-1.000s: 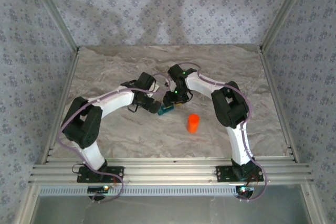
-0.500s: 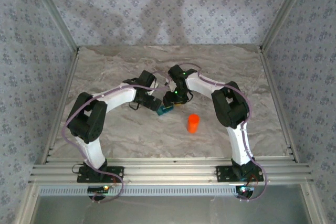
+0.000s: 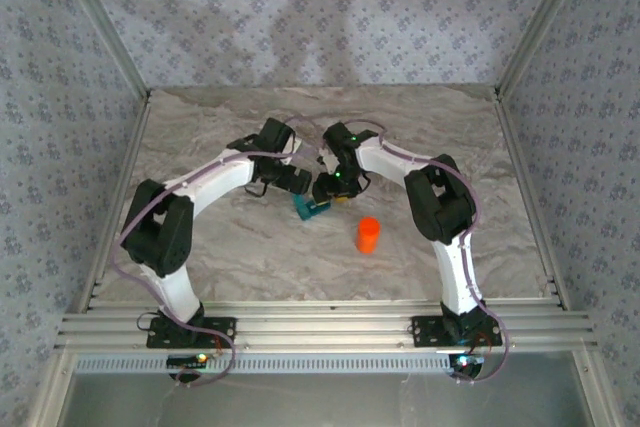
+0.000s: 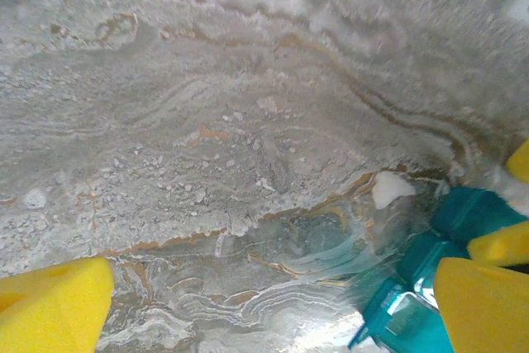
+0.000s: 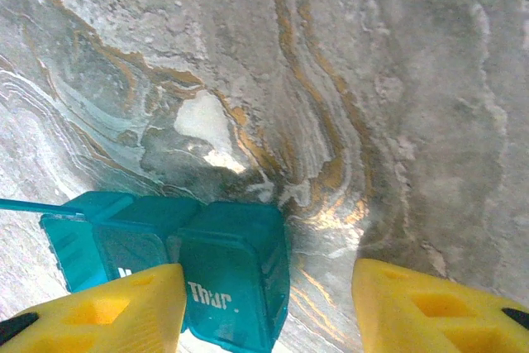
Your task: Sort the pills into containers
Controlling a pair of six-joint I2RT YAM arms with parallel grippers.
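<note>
The teal containers (image 3: 309,209), a short strip of joined lidded compartments, lie on the marble table between the two arms. In the right wrist view the containers (image 5: 223,274) sit against my right gripper's (image 5: 264,312) left finger (image 5: 116,312), with a wide gap to the other finger; the jaws are open. My left gripper (image 4: 264,303) stands wide open over bare table, with the containers (image 4: 421,291) beside its right finger (image 4: 483,295). A small white patch (image 4: 388,189) lies next to the box; I cannot tell whether it is one of the pills.
An orange cylindrical bottle (image 3: 368,235) with its cap on stands to the right of the containers, nearer the arm bases. Patterned walls and metal rails (image 3: 520,67) enclose the table (image 3: 430,117). Both grippers (image 3: 298,185) (image 3: 325,190) crowd close together at the middle.
My left gripper has drawn back from the containers toward the far side, uncovering more of them. The right gripper stays at the box with its jaws hardly changed.
</note>
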